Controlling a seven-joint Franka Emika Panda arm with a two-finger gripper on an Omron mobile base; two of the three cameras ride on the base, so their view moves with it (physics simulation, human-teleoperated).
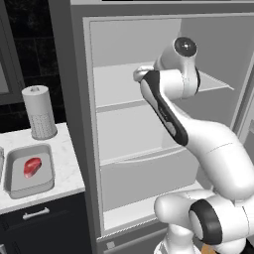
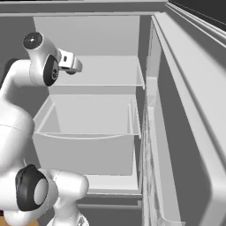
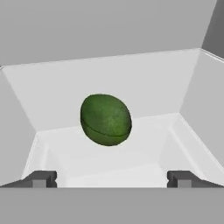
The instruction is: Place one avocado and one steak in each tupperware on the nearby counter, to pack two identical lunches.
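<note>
**Gripper open in front of an avocado inside the fridge**

Left base view: the arm (image 1: 173, 106) reaches up into the open fridge (image 1: 163, 124), its wrist at the upper shelf (image 1: 119, 87); the finger tips are hidden behind the hand, so the jaws cannot be judged here. Well off to the side of the hand, on the counter (image 1: 64, 163), a tupperware (image 1: 30, 171) holds one red steak (image 1: 32, 166) lying flat inside it. A perforated grey canister (image 1: 39, 113) stands upright on the counter behind that tray, apart from it.

Right base view: the hand (image 2: 69, 63) sits at the level of the upper shelf, pointing into the compartment. A clear drawer (image 2: 86, 128) lies below the hand. The finger tips are too small to read from this side.

Hand view: the gripper (image 3: 112, 178) stands wide open and holds nothing, its two dark tips far apart. The avocado (image 3: 106, 119) lies ahead of the jaws, centred between the two tips and clear of both, resting on the white shelf floor near the back wall.
</note>
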